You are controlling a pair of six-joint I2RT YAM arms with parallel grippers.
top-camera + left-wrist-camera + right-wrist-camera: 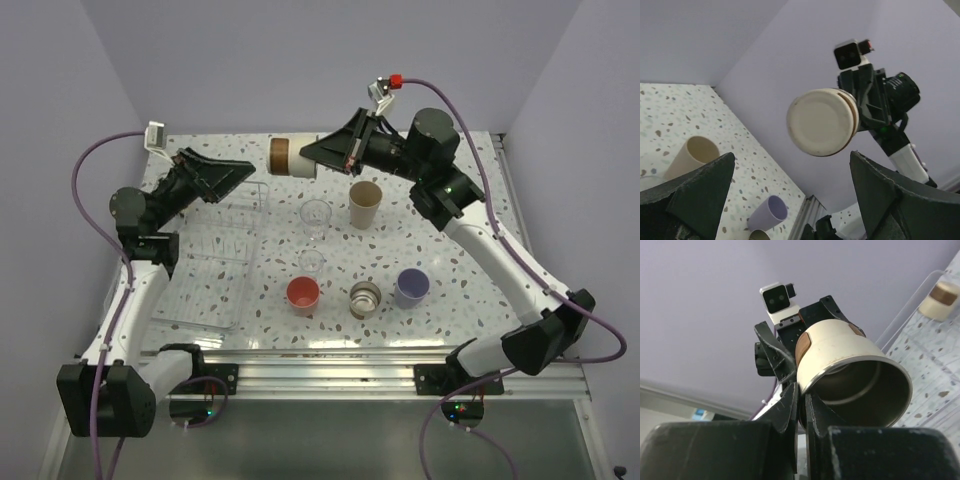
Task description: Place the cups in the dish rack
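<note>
My right gripper (318, 160) is shut on the rim of a cream cup with a brown band (290, 156) and holds it on its side in the air, base towards the left arm. The right wrist view shows the fingers (790, 405) pinching the cup's rim (850, 375). My left gripper (245, 175) is open and empty, just left of that cup. In the left wrist view the cup's base (822, 121) hangs between and beyond my wide-open jaws. The clear dish rack (205, 285) lies at the left. Another banded cup (939, 300) sits by the rack's wall.
On the table stand a tall beige cup (365, 203), two clear cups (316, 215) (311, 263), a coral-red cup (302, 295), a metal cup and a lavender cup (412, 287). Walls close in at the back and sides.
</note>
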